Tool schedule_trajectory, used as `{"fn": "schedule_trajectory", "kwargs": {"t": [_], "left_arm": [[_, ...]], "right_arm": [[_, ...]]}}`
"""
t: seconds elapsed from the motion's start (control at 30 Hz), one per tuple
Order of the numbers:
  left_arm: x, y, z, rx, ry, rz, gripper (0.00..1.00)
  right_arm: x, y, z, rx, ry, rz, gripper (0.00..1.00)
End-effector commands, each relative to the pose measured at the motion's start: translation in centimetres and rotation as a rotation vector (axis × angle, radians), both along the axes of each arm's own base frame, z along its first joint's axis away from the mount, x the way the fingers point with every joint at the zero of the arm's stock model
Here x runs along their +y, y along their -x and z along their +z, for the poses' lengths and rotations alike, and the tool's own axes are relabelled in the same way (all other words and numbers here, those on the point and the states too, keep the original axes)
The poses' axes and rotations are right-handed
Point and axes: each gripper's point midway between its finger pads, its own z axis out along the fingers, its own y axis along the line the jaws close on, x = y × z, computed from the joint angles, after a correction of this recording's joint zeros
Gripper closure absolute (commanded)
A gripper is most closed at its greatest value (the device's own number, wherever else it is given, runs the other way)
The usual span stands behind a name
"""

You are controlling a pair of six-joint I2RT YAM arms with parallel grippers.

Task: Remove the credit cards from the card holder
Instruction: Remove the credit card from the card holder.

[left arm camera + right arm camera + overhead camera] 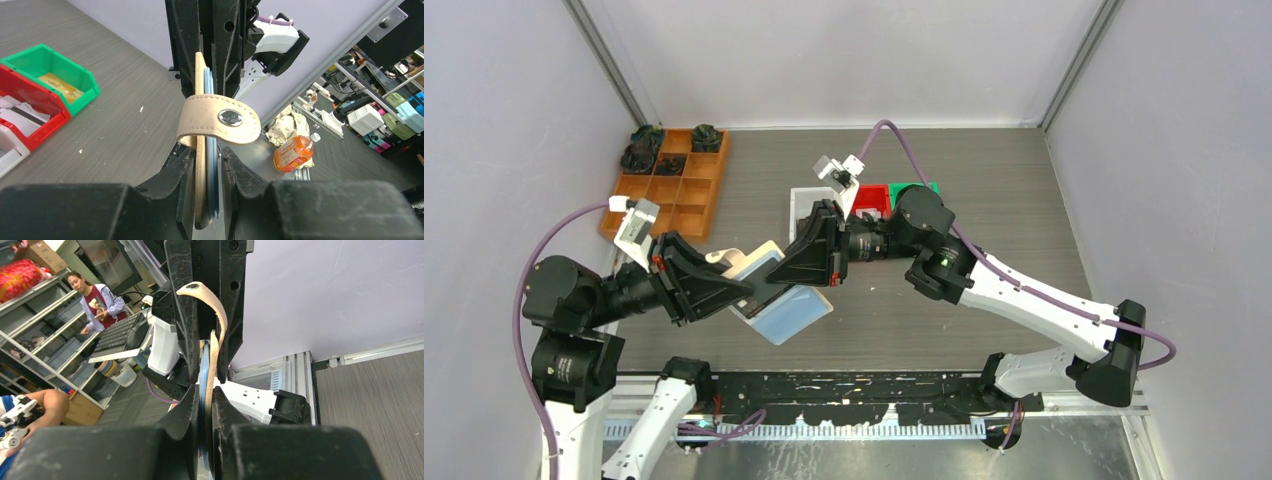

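Note:
The card holder (786,312) is held in the air between both arms, tan outside and blue-grey inside. In the left wrist view it stands edge-on (200,165), its tan strap with a metal snap (227,120) folded over the top. My left gripper (207,152) is shut on it, with a thin gap showing at the blue side. My right gripper (205,392) is shut on the same card holder (212,355) from the opposite side. A black card shows in the holder. A gold-yellow card (59,84) lies in the green bin, and a white card (20,112) lies in the red bin.
White bin (807,203), red bin (871,198) and green bin (916,188) stand in a row behind the grippers. An orange-brown compartment tray (674,185) with dark items sits at the far left. Grey walls close in the table on three sides.

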Motion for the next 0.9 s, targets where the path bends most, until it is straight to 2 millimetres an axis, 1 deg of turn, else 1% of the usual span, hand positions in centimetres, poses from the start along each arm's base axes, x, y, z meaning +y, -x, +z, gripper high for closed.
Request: {"fn": "schedule_trajectory", "kwargs": {"t": [0.0, 0.07, 0.17, 0.2, 0.23, 0.27, 0.33, 0.37, 0.43, 0.47, 0.53, 0.6, 0.7, 0.8, 0.87], "left_arm": [[0.0, 0.0, 0.7, -0.032, 0.003, 0.000, 0.77], [0.0, -0.2, 0.3, -0.030, -0.001, 0.001, 0.80], [0.0, -0.4, -0.1, -0.017, -0.007, 0.004, 0.89], [0.0, -0.5, -0.1, -0.019, -0.005, 0.006, 0.93], [0.0, -0.7, 0.0, -0.023, -0.004, 0.020, 0.96], [0.1, -1.1, -0.2, -0.018, -0.007, 0.046, 1.00], [0.5, -2.1, -0.7, -0.016, -0.024, 0.106, 1.00], [0.7, -2.7, -0.9, -0.015, -0.031, 0.138, 1.00], [1.2, -4.1, -1.5, -0.008, -0.038, 0.216, 1.00], [1.6, -5.1, -1.7, 0.001, -0.038, 0.271, 1.00], [2.4, -6.9, -2.3, 0.024, -0.033, 0.368, 1.00], [3.0, -8.3, -2.7, 0.054, -0.036, 0.442, 1.00], [3.5, -9.6, -3.0, 0.081, -0.027, 0.496, 1.00], [3.9, -10.1, -2.8, 0.081, -0.004, 0.536, 1.00], [4.2, -10.3, -2.8, 0.081, 0.008, 0.560, 1.00]], "right_arm": [[-0.8, 1.1, 3.0, -0.066, -0.067, 0.029, 0.99], [-0.9, 1.2, 3.2, -0.074, -0.070, 0.037, 0.99], [-0.7, 1.2, 3.2, -0.077, -0.058, 0.044, 0.98], [-0.6, 1.1, 3.2, -0.076, -0.055, 0.045, 0.88], [-0.5, 0.9, 3.2, -0.071, -0.050, 0.035, 0.72], [-0.3, 0.1, 3.2, -0.060, -0.043, -0.012, 0.61], [-0.6, -1.6, 3.5, -0.042, -0.045, -0.113, 0.50], [-1.1, -2.8, 4.0, -0.025, -0.061, -0.185, 0.45], [-2.7, -5.2, 5.0, 0.039, -0.101, -0.335, 0.39], [-3.9, -5.8, 5.8, 0.064, -0.137, -0.380, 0.38], [-5.3, -6.6, 6.2, 0.106, -0.172, -0.442, 0.38], [-5.7, -7.2, 5.7, 0.154, -0.176, -0.480, 0.38], [-5.2, -7.0, 4.5, 0.251, -0.166, -0.440, 0.39], [-3.9, -6.2, 3.5, 0.316, -0.170, -0.356, 0.40], [-2.7, -5.8, 2.4, 0.341, -0.156, -0.328, 0.42]]}}
